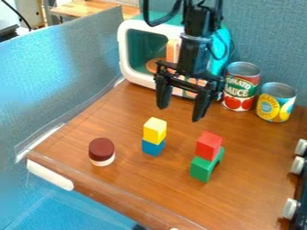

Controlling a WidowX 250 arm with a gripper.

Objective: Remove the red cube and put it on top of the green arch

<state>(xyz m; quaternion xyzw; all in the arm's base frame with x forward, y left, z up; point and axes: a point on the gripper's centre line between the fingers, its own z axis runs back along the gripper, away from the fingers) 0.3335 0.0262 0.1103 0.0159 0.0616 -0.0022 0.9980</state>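
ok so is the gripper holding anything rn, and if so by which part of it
Nothing is held: the gripper is open above the table, and the red cube sits on the green arch.

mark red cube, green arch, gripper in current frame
Red cube (208, 146): camera view, middle of the cube's visible faces.
Green arch (202, 170): camera view, near end face, below the cube.
Gripper (182, 106): camera view, midway between its fingertips.
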